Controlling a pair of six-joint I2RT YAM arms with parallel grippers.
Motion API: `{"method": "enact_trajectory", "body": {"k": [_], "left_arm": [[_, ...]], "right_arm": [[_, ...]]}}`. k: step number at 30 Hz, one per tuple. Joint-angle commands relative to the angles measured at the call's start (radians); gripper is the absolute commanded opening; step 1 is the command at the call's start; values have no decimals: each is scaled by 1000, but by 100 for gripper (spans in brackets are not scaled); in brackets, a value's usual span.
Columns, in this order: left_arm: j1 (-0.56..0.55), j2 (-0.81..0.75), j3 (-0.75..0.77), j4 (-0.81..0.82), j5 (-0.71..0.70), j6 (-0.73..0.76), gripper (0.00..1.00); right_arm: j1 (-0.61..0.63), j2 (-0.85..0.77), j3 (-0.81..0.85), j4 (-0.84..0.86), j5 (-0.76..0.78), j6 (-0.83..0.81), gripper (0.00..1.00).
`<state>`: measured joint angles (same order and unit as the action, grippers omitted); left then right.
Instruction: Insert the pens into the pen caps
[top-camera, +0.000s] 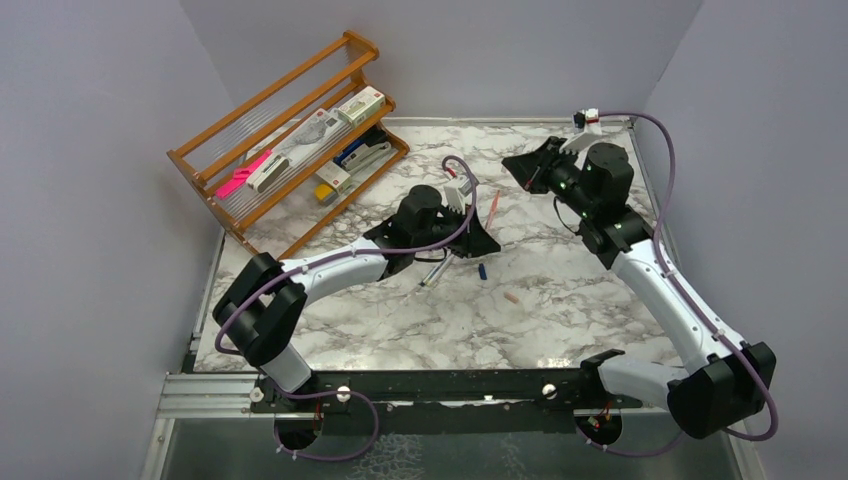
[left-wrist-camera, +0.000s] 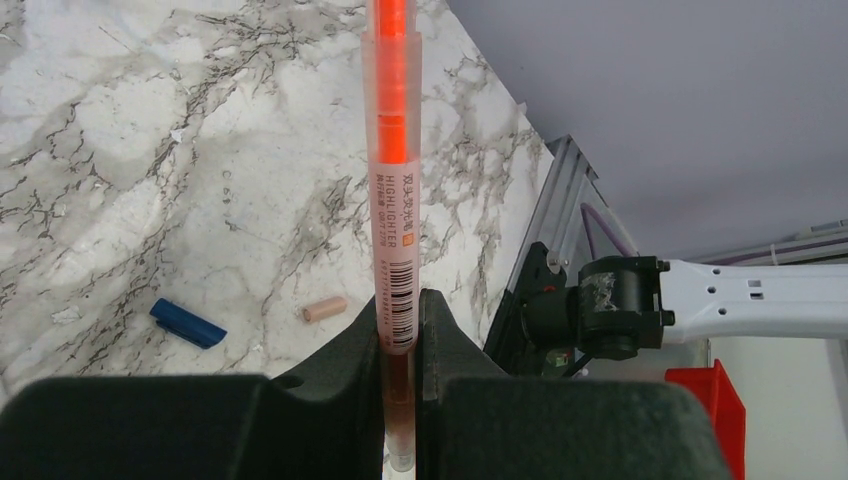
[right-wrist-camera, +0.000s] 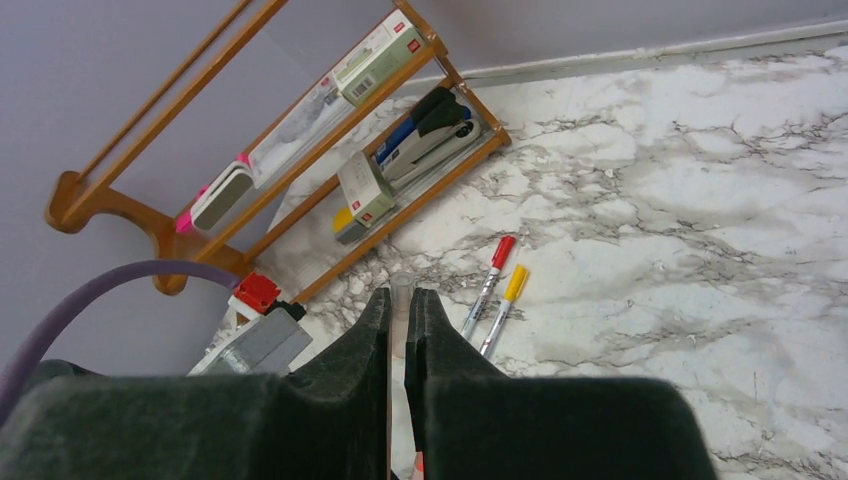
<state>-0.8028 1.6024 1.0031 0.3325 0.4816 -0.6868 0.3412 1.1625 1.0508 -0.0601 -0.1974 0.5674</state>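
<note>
Highlighter (left-wrist-camera: 392, 150), orange, sits pinched in the left gripper (left-wrist-camera: 402, 310) above the marble table (left-wrist-camera: 120, 150), barrel jutting forward, presumably to meet a cap. Right gripper (right-wrist-camera: 400, 305) squeezes a clear tube (right-wrist-camera: 401, 286), likely that cap. Left wrist view catches blue cap (left-wrist-camera: 187, 323) and pink cap (left-wrist-camera: 324, 308) lying loose; right wrist view misses them, showing red-capped pen (right-wrist-camera: 490, 283) and yellow-capped pen (right-wrist-camera: 506, 298) instead.

The left arm (top-camera: 330, 265) reaches forward and ends far to the right of the near end of the wooden rack (top-camera: 360, 42). The left gripper (left-wrist-camera: 400, 302) is clamped on an orange highlighter (left-wrist-camera: 392, 150), which juts well past its fingers. The right arm (top-camera: 660, 290) stretches further back, well to the right of the rack. The right gripper (right-wrist-camera: 402, 296) points towards the rack, closed tight on a thin clear tube (right-wrist-camera: 401, 285).
</note>
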Motion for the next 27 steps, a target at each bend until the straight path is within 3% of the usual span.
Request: {"method": "enact_trajectory", "body": {"k": [1,27], "left_arm": [[-4,-26,1,50,-17,-7,0],[-19,-81,-17,79,-8,9,0]], "right_arm": [[-2,-30,5,15,-43,-25,1],[-2,-64,-46,-20,-59,-9,1]]}}
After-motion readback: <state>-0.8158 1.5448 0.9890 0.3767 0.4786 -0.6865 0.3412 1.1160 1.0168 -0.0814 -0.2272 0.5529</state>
